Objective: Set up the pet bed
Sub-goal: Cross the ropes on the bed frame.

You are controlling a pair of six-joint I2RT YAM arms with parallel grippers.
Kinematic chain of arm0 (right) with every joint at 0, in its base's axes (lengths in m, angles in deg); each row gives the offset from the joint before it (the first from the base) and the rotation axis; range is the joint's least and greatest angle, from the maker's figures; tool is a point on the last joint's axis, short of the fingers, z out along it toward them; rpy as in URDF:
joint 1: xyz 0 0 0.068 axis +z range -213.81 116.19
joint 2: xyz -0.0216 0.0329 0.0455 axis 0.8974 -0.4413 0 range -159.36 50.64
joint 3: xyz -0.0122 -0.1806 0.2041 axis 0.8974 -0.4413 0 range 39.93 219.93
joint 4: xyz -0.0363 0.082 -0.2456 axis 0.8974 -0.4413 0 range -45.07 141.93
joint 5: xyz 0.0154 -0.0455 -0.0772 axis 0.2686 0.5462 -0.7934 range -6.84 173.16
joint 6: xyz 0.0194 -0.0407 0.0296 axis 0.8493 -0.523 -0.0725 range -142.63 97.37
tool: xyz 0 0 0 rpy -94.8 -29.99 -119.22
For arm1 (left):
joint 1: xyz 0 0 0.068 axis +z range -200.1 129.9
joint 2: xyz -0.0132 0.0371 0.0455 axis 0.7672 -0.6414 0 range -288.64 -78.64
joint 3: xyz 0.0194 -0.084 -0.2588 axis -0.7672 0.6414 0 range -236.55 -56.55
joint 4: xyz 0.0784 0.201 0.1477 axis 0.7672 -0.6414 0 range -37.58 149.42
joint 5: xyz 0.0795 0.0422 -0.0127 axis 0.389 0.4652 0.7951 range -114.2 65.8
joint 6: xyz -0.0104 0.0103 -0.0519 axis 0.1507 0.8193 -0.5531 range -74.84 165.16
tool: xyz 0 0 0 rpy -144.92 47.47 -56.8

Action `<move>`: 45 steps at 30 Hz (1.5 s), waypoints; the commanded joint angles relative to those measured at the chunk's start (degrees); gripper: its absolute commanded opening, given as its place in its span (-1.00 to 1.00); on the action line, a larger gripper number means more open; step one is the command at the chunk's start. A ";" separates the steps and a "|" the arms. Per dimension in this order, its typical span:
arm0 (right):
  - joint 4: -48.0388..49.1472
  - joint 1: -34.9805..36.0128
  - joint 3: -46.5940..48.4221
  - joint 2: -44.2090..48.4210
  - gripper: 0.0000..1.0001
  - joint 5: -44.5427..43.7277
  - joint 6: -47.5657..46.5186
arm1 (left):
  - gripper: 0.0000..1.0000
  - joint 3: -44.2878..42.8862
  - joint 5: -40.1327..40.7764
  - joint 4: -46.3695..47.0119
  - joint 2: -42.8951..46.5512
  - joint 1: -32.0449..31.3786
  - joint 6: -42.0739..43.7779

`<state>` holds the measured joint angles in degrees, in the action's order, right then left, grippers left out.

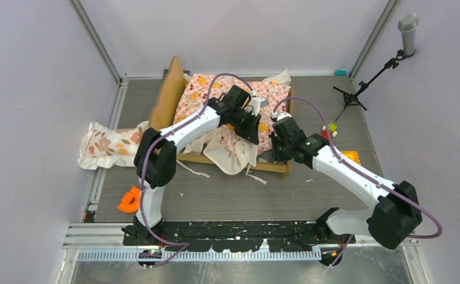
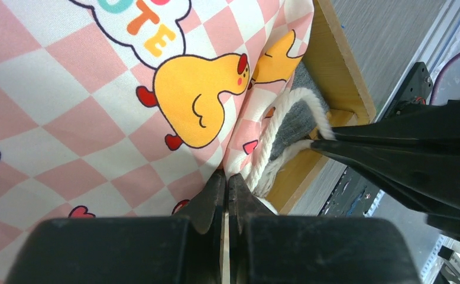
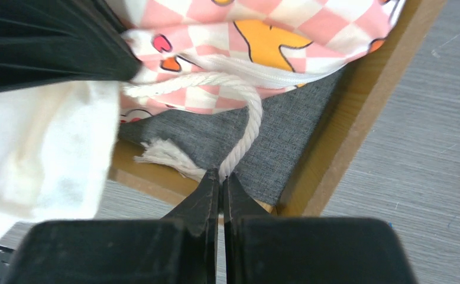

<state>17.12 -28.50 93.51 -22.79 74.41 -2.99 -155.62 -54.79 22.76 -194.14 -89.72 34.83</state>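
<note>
The pet bed (image 1: 167, 97) is placed far-centre on the tabletop (image 1: 227, 195). Its pink-checkered sheet (image 2: 97, 118) is pinched by the closed left pincer (image 2: 226, 177); a white rope (image 3: 248, 124) is gripped by the right pincer (image 3: 220, 176).

Grey table (image 1: 227, 198) carries pet bed (image 1: 167, 94) (floral pillow (image 1: 106, 145) beside).

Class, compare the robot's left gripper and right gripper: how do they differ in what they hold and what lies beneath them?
The left gripper pinches the pink-checkered duck-print sheet; the right gripper pinches a white twisted cord. The left gripper sits over that sheet, the right gripper over the bare dark grey mattress corner. Both have jaws shut.
</note>
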 commanded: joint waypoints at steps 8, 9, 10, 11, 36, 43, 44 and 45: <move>1.54 0.30 6.43 8.56 -0.99 2.95 0.99 | -1.00 -2.36 2.29 -0.25 3.56 -0.11 0.26; 1.58 0.35 6.44 8.52 -0.99 3.23 0.99 | -1.00 -2.29 2.36 -0.34 3.65 -0.11 0.32; 1.58 0.37 6.52 8.36 -0.99 3.49 0.99 | -1.00 -2.21 2.37 -0.38 3.75 -0.15 0.42; 1.58 0.30 6.53 8.25 -0.99 3.62 0.88 | -1.00 -2.11 2.42 -0.36 3.72 -0.17 0.40; 5.18 0.20 4.74 4.91 -0.98 4.90 0.97 | -1.00 -1.13 3.62 -1.18 3.49 0.42 1.89; 6.24 0.19 3.45 1.66 -0.99 -0.05 -0.60 | -1.00 -1.47 3.33 -0.93 2.29 0.41 1.63; 6.46 0.15 3.34 1.35 -0.99 -0.11 -0.73 | -1.00 -1.48 3.26 -0.92 2.18 0.39 1.63; 6.62 0.17 3.25 0.73 -0.99 -0.06 -0.75 | -1.00 -1.40 3.28 -0.79 2.13 0.39 1.63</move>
<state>21.10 -28.50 97.34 -20.54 77.23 -2.57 -155.77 -51.27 21.40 -193.00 -89.69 35.40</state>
